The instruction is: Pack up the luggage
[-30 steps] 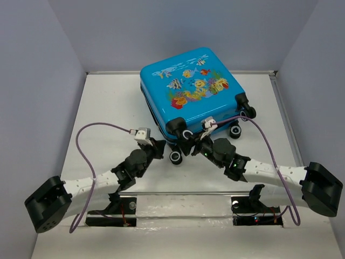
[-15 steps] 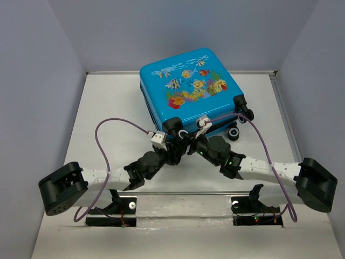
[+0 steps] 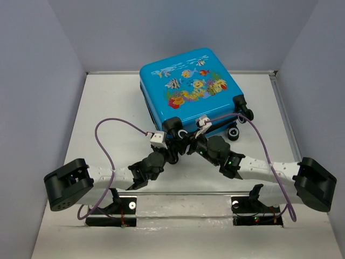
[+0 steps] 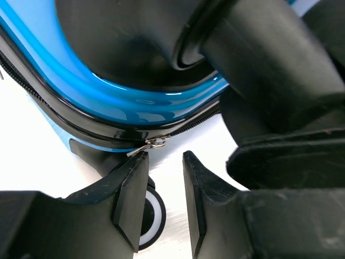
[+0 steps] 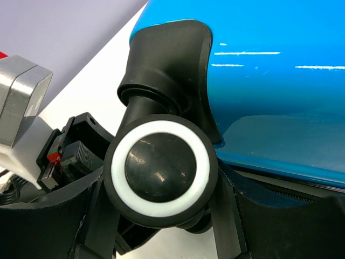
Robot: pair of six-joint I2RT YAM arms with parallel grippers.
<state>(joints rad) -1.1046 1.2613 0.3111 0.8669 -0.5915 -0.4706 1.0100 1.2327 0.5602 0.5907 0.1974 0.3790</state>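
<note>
Looking down, you see the luggage [image 3: 186, 86] closed and lying flat at the far middle of the table [image 3: 108, 108], one wheeled corner turned toward the arms. Your left gripper [image 4: 165, 159] stands apart at that corner with nothing between its fingers, and the zipper pull [image 4: 152, 143] sits just above one tip. Your right gripper [image 5: 160, 213] seems clamped on a wheel [image 5: 160, 168], though its pads are hidden.
</note>
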